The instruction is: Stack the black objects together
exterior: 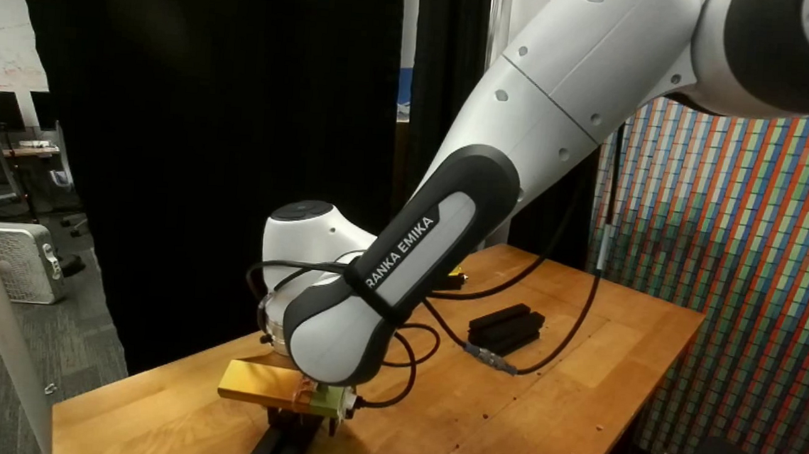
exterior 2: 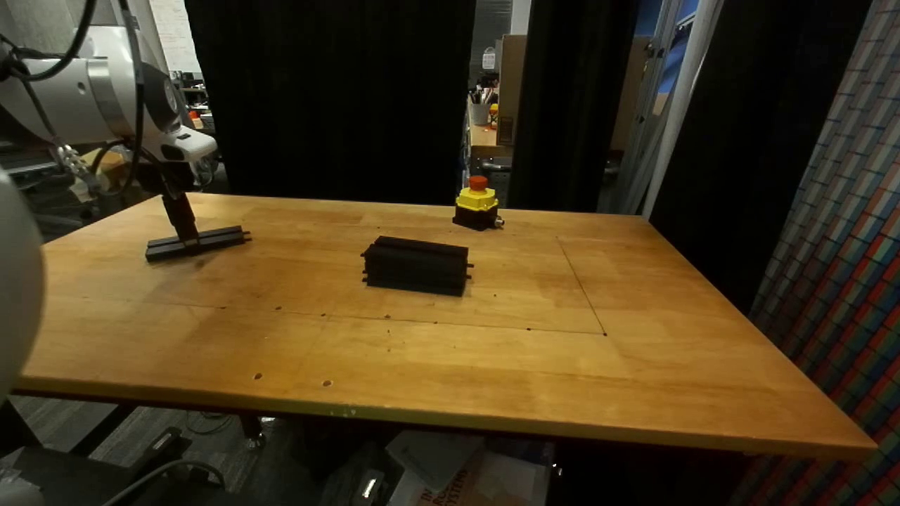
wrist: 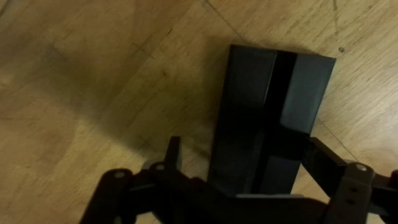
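Lone black bar (exterior 2: 216, 239), hidden parts: near end covered by the gripper (wrist: 242, 144) in the wrist view; upper stretch lost beneath a gold-coloured box (exterior: 260, 382) in an exterior view.
Black stack (exterior 2: 416, 267), hard to make out: dark on dark, seams poorly readable; perhaps several bars, count uncertain.
Table (exterior 2: 668, 365), cut off: near left corner lost behind a blurred pale shape (exterior 2: 15, 281) in an exterior view.
Fingers (wrist: 173, 155): spread wide to either side of the lone black bar, without hold of it; strip of table visible between bar and one fingertip, contact at the opposite fingertip impossible to tell.
Lone black bar, place: flat, toward the table's far left corner in an exterior view, with a black curtain (exterior 2: 330, 98) beyond the far edge; well apart from the black stack.
Lone black bar, long axis: roughly along that far edge, slightly skewed toward it at the pegged right end; lengthwise groove upward.
Black stack, long axis: nearly parallel to the same edge, turned slightly the opposite way; set between the far and near edges.
Red-and-yellow button box (exterior 2: 478, 202): upright by the far edge, beyond the black stack and to its right; mostly hidden behind the arm (exterior: 532, 133) in an exterior view.
Arm, in the way: slanting across the table there, cut off at upper right.
Grey cable connector (exterior: 489, 358): just beside the black stack's lower edge in that view.
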